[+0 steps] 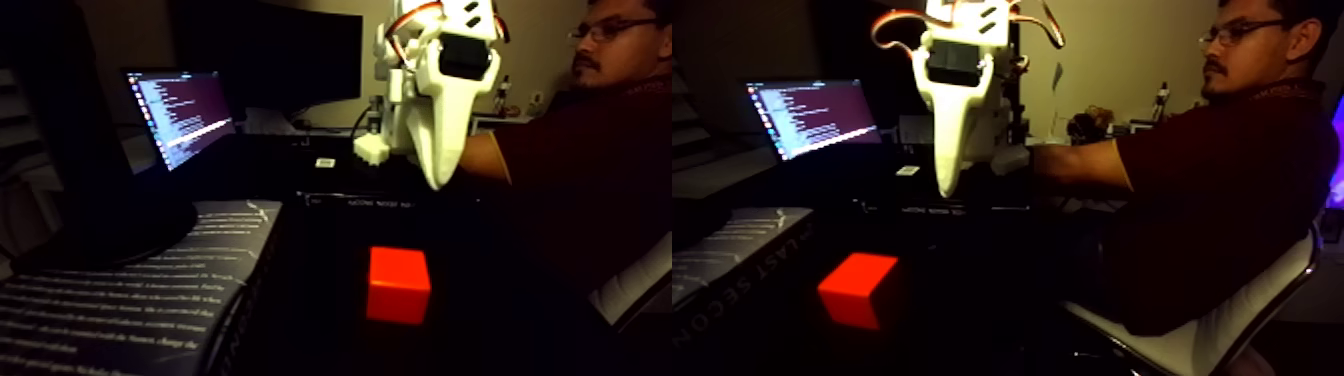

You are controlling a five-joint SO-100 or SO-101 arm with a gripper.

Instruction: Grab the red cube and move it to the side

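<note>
The picture holds two side-by-side halves of the same scene. The red cube sits alone on the dark table top near the front; in the right half the red cube shows one corner turned towards the camera. My white gripper hangs well above and behind the cube, pointing down, with a clear gap between its tip and the cube. The right half shows the gripper edge-on as one narrow white blade. Nothing is in its fingers, and how the jaws stand is unclear.
A printed book lies at the left front. A lit laptop and a dark monitor stand behind it. A seated person at the right reaches an arm towards the arm's base. A white chair is at far right.
</note>
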